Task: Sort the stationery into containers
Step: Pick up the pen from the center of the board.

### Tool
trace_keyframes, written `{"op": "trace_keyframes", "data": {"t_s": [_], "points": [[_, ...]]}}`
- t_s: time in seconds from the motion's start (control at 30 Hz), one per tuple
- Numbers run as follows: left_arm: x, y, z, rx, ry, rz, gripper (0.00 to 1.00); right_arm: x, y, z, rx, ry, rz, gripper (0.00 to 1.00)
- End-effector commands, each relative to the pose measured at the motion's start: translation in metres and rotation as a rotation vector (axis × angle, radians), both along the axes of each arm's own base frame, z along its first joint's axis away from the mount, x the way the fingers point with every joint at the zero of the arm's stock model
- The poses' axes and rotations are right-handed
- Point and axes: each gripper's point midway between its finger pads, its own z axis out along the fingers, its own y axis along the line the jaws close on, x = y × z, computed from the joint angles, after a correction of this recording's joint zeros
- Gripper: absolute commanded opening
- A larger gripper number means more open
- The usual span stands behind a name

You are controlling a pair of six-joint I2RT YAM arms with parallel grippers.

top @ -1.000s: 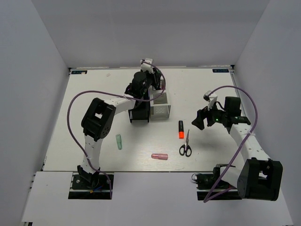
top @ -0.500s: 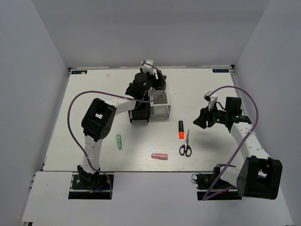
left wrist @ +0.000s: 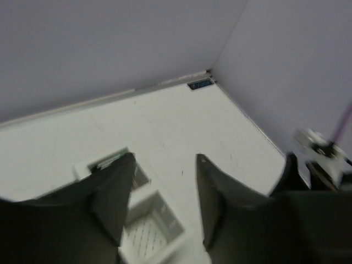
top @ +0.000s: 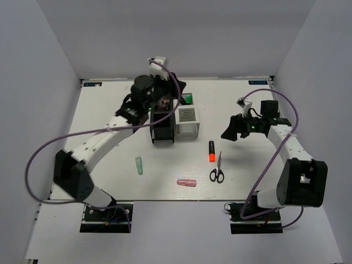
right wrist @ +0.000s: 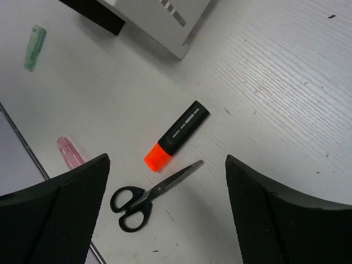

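The black organiser and the white/silver organiser stand side by side at mid-table. A green-and-black item stands in the white organiser's far compartment. My left gripper hovers above the organisers, open and empty; its view is blurred. My right gripper is open and empty, above the orange-and-black highlighter and the black-handled scissors. The highlighter and scissors lie side by side on the table. A pink tube and a pale green tube lie nearer the front.
White walls enclose the table at the back and on both sides. Purple cables loop off both arms. In the right wrist view the white organiser's corner, the pale green tube and the pink tube show.
My left gripper has risen higher above the organisers, and the green-and-black item now shows in the white organiser. My right gripper has shifted slightly away from me.
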Motion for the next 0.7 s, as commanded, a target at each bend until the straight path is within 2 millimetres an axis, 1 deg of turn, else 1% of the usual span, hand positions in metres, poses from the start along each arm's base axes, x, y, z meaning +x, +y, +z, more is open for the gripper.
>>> {"op": "trace_keyframes", "data": {"t_s": [0.0,0.03,0.07,0.1,0.13,0.17,0.2,0.23,0.27,0.3,0.33,0.37,0.4,0.43,0.47,0.5,0.53,0.57,0.6,0.63,0.67], "points": [[-0.073,0.061,-0.025,0.200,0.257,0.059,0.64,0.013,-0.005,0.001,-0.067,0.050,-0.077,0.86],[-0.082,0.076,-0.035,0.239,0.300,0.092,0.66,0.011,0.006,-0.002,-0.084,0.054,-0.064,0.79],[-0.104,0.106,-0.075,0.369,0.430,0.166,0.67,0.014,0.004,-0.009,-0.157,0.047,-0.090,0.73],[-0.122,0.126,-0.056,0.345,0.390,0.195,0.69,0.014,0.012,-0.010,-0.182,0.053,-0.095,0.48],[-0.133,0.140,-0.079,0.388,0.424,0.217,0.77,0.015,0.014,-0.013,-0.203,0.064,-0.116,0.39],[-0.143,0.162,-0.110,0.451,0.462,0.287,0.81,0.022,0.010,-0.021,-0.298,0.055,-0.168,0.31],[-0.160,0.180,-0.089,0.389,0.395,0.317,0.84,0.019,0.019,-0.024,-0.321,0.061,-0.167,0.26],[-0.170,0.198,-0.124,0.444,0.439,0.362,0.88,0.017,0.021,-0.029,-0.344,0.096,-0.180,0.27],[-0.180,0.210,-0.119,0.419,0.416,0.386,0.89,0.018,0.020,-0.033,-0.383,0.103,-0.190,0.29],[-0.191,0.220,-0.118,0.401,0.402,0.406,0.90,0.016,0.026,-0.036,-0.413,0.098,-0.194,0.32],[-0.197,0.227,-0.125,0.409,0.415,0.423,0.90,0.018,0.026,-0.040,-0.434,0.090,-0.217,0.39],[-0.204,0.239,-0.139,0.425,0.418,0.455,0.92,0.015,0.027,-0.045,-0.453,0.095,-0.220,0.41],[-0.210,0.244,-0.141,0.419,0.412,0.464,0.92,0.016,0.029,-0.048,-0.493,0.071,-0.246,0.44],[-0.215,0.248,-0.148,0.416,0.423,0.472,0.92,0.017,0.029,-0.050,-0.504,0.060,-0.266,0.53],[-0.217,0.251,-0.153,0.420,0.429,0.481,0.93,0.018,0.028,-0.053,-0.533,0.044,-0.277,0.57],[-0.221,0.254,-0.167,0.449,0.450,0.481,0.93,0.015,0.023,-0.061,-0.571,0.058,-0.311,0.57],[-0.223,0.256,-0.167,0.432,0.443,0.495,0.93,0.014,0.023,-0.065,-0.577,0.063,-0.324,0.59],[-0.223,0.259,-0.171,0.433,0.446,0.507,0.94,0.015,0.025,-0.068,-0.572,0.060,-0.332,0.60],[-0.225,0.261,-0.182,0.450,0.461,0.511,0.94,0.010,0.022,-0.078,-0.589,0.075,-0.343,0.60],[-0.225,0.260,-0.181,0.433,0.450,0.511,0.94,0.006,0.026,-0.082,-0.585,0.084,-0.334,0.60],[-0.224,0.259,-0.182,0.431,0.450,0.510,0.94,0.008,0.029,-0.086,-0.572,0.079,-0.345,0.60]]}}
